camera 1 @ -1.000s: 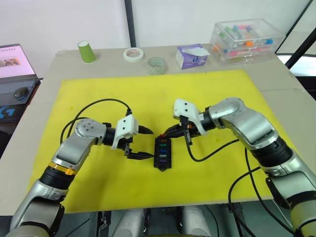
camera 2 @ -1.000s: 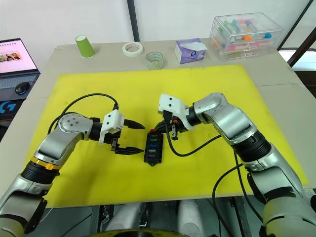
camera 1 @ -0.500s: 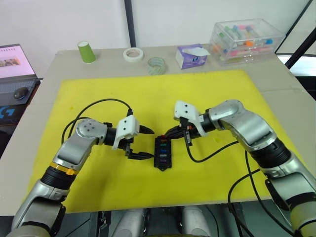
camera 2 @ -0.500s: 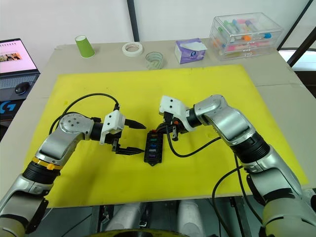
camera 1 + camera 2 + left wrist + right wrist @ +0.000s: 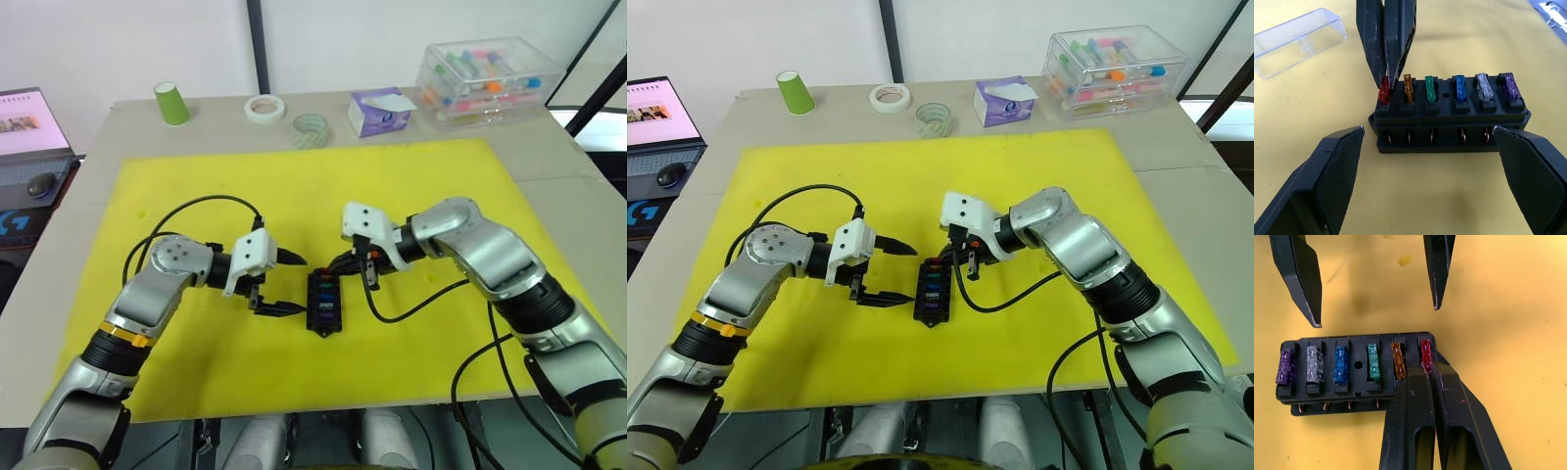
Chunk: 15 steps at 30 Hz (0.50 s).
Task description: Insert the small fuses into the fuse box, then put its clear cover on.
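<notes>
Just beyond the tips of the spread left gripper (image 5: 282,283) jaws sits the fuse box (image 5: 322,301). All six slots are filled. The right gripper (image 5: 1428,369), jaws pressed together, bears on the red fuse (image 5: 1425,354) at the row's end. Judged step: seating this last fuse. Next move: fetch the clear cover (image 5: 1298,42), lying just beyond the box.

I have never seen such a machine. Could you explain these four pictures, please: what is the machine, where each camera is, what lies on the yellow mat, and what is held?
It is a robot with two arms. Two pictures come from its head, looking down; the other two come from cameras on its wrists. On the yellow mat lies a black fuse box with six coloured fuses in its slots. The right tool is shut, its tips at the red fuse at one end of the row. The left tool is open beside the box and holds nothing. A clear cover lies on the mat, apart from the box.
</notes>
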Each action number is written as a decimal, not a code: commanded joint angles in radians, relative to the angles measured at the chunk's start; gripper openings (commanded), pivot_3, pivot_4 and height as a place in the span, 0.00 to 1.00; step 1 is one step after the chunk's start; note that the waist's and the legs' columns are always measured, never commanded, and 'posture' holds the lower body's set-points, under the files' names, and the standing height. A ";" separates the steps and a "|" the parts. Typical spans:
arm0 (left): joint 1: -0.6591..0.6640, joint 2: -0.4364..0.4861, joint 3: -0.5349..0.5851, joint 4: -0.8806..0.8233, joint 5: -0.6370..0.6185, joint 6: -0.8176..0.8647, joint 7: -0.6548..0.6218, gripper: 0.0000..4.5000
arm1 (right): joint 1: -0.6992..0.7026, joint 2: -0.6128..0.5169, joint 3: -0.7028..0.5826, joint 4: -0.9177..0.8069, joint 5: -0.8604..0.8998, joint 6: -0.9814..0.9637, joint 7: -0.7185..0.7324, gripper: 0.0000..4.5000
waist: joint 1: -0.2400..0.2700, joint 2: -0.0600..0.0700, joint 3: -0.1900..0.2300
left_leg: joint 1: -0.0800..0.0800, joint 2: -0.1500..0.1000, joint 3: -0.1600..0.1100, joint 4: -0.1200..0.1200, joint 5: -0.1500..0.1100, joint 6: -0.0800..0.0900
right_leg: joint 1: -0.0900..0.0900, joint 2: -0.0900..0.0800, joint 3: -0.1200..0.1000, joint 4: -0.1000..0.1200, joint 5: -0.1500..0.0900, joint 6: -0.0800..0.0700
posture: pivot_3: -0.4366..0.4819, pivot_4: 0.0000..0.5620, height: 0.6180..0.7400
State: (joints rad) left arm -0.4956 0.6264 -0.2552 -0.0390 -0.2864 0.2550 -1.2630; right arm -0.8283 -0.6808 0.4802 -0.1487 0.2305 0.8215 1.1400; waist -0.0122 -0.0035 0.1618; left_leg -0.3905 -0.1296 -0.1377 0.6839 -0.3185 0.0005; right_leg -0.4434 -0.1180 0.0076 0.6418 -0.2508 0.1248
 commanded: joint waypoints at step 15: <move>0.007 -0.010 0.012 -0.016 0.011 -0.017 0.010 0.98 | -0.068 0.002 0.037 -0.058 -0.030 0.058 0.049 0.00 | 0.000 0.000 0.000 | 0.000 0.000 0.000 0.000 0.000 0.000 | 0.000 0.000 0.000 0.003 0.000 0.000 | 0.48 0.27 1.00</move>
State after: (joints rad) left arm -0.4850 0.6177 -0.2553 -0.0391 -0.2718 0.2486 -1.2567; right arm -0.8758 -0.6826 0.5138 -0.1746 0.1991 0.8809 1.1764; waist -0.0117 -0.0035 0.1618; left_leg -0.3906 -0.1300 -0.1377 0.6841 -0.3185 0.0005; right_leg -0.4437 -0.1183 0.0076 0.6451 -0.2508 0.1248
